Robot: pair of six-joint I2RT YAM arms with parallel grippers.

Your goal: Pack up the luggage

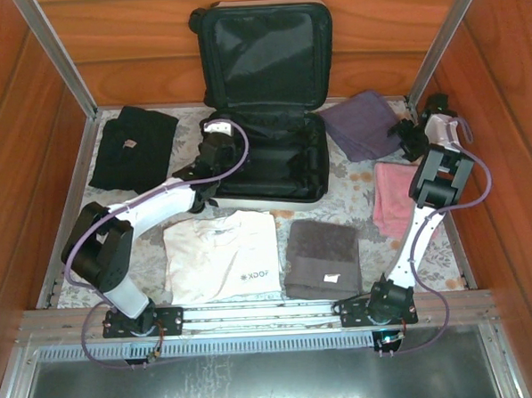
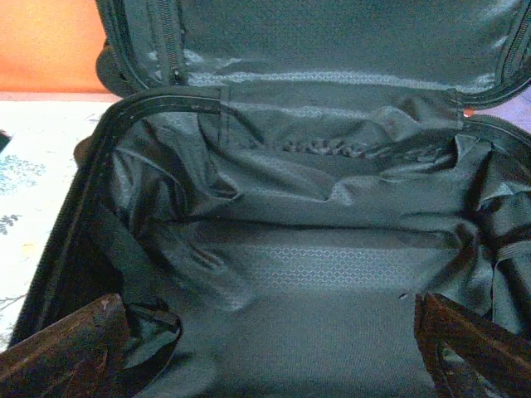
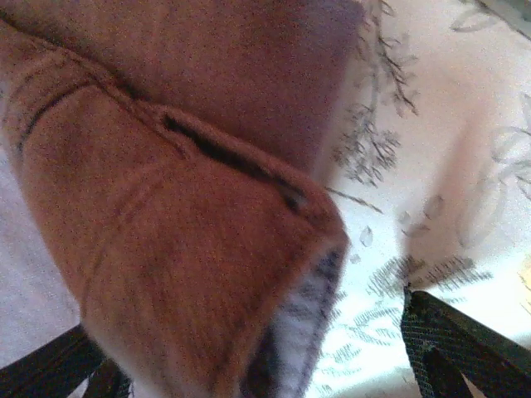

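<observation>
The luggage point(image 1: 274, 176) lies open at the back middle of the table, its lid point(image 1: 263, 56) standing against the wooden wall and its black lining point(image 2: 332, 265) bare. My left gripper point(image 1: 216, 135) hangs open over the left side of the base. In the left wrist view its gripper point(image 2: 270, 356) has nothing between its spread fingers point(image 2: 66, 348). My right gripper point(image 1: 411, 139) is at the right edge of a purple folded towel point(image 1: 362, 123). In the right wrist view the towel's corner point(image 3: 191, 249) lies between the open gripper point(image 3: 257, 365) jaws, apart from the right finger point(image 3: 456, 340).
A black garment point(image 1: 134, 148) lies at the back left. A white T-shirt point(image 1: 222, 255) and a grey-brown towel point(image 1: 321, 258) lie at the front, a pink towel point(image 1: 395, 197) on the right. Wooden walls and metal posts enclose the floral table cover point(image 1: 354, 181).
</observation>
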